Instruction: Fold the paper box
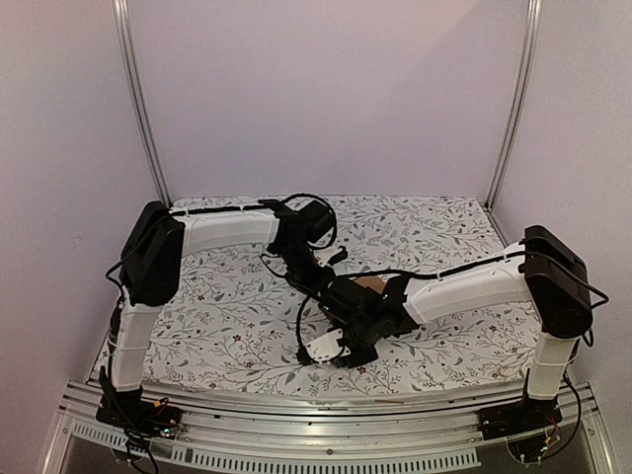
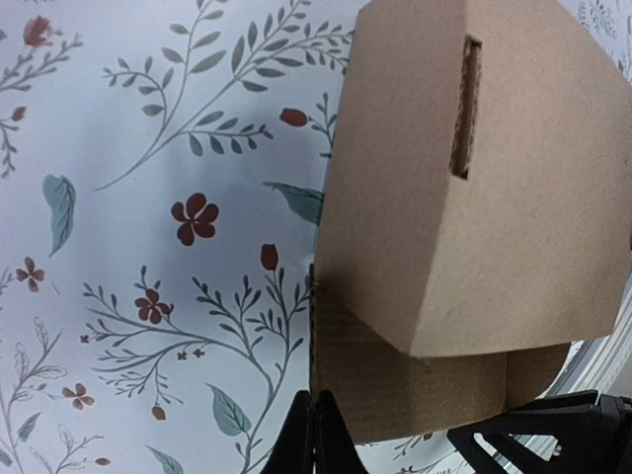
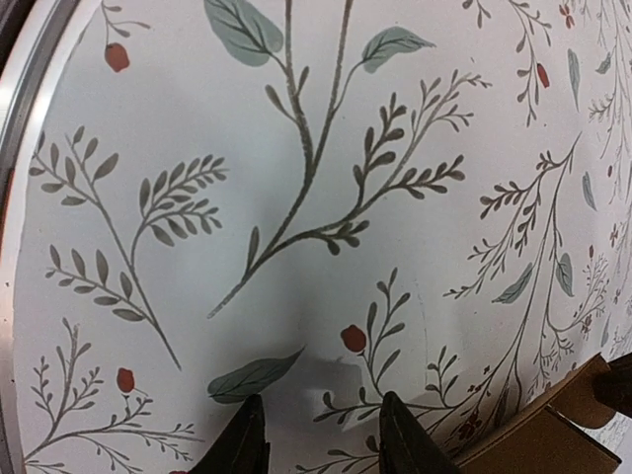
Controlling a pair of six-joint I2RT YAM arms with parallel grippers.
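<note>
Clearly the work centres on the left pincer (image 2: pixel 314 425), whose fingers are pressed tight together. The corrugated edge of the paper box (image 2: pixel 464 247) runs straight down into the seam between them. I judge that it is nipping one thin wall of the carton, though the fingers partly hide the contact itself. Just ahead of this pincer and a little to its right, the box rises as a half-formed brown carton. A broad flap (image 2: pixel 533 197) with a narrow slot (image 2: pixel 464 109) leans over a lower panel close to the fingertips. Pinching a wall edge makes sense, since it anchors the carton while leaving the flap free to be pushed.

The right pincer (image 3: pixel 321 425) stands partly open with nothing between its fingers, only the floral tablecloth (image 3: pixel 296 197) below and ahead of it. The box (image 3: pixel 543 439) sits off to this pincer's right, near its fingers but apart from them. That gap and the spread jaws suggest it is placed as the free tool for tucking. From overhead, the box (image 1: pixel 370 283) lies mid-table between the two pincers. The fold looks part-way done, as the slotted flap is not yet closed down.
</note>
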